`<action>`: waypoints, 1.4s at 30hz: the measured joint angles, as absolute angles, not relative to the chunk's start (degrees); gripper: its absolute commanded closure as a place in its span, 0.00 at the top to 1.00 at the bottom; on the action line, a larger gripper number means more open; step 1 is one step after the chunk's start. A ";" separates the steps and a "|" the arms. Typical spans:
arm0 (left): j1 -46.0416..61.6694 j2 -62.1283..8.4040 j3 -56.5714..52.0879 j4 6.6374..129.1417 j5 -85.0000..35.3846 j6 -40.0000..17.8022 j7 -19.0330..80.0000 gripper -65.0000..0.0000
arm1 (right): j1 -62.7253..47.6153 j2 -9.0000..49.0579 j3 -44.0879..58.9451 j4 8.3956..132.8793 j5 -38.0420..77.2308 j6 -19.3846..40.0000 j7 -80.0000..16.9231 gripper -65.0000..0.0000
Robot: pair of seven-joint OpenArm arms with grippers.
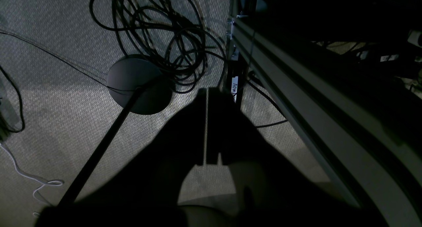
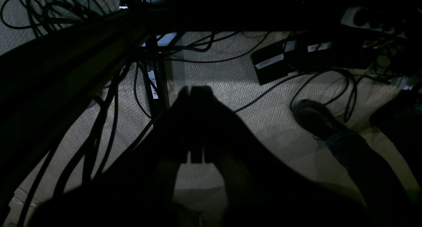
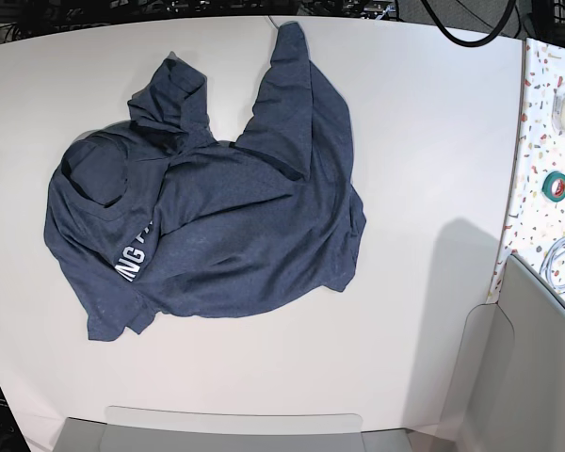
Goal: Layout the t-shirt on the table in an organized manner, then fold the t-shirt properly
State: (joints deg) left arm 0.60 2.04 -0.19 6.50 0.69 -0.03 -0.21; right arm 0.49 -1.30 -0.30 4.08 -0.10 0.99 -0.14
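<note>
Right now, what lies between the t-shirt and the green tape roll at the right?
In the base view, only bare white table separates the t-shirt from the green tape roll, which sits on the speckled surface.

The t-shirt [image 3: 226, 217] lies rumpled on the table's [image 3: 424, 188] left half.

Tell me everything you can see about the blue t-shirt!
The t-shirt is dark navy-blue heathered cloth with short sleeves. It lies crumpled on the white table, not spread flat: parts are folded over each other, and one part stretches up toward the table's far edge. White block letters peek out near its left side, partly hidden by a fold, so the word cannot be read whole. Only the table touches it; no gripper appears in the base view.
</note>
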 measured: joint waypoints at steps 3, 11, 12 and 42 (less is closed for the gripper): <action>0.60 2.04 -0.27 6.50 0.69 -0.03 -0.23 0.00 | 0.49 -1.30 -0.27 4.08 -0.08 0.99 -0.12 0.01; 0.62 2.04 -0.40 6.50 0.69 -0.03 -0.23 0.00 | 0.49 -1.30 -0.30 4.14 -0.08 0.99 -0.12 0.01; 0.62 2.04 -0.40 6.50 0.69 -0.03 -0.23 0.00 | 0.49 -1.30 -0.27 4.14 -0.08 0.99 -0.12 0.01; 31.05 1.91 -0.40 52.42 0.27 -0.01 1.17 0.00 | -33.87 -0.34 0.12 44.93 0.25 0.05 -0.01 0.00</action>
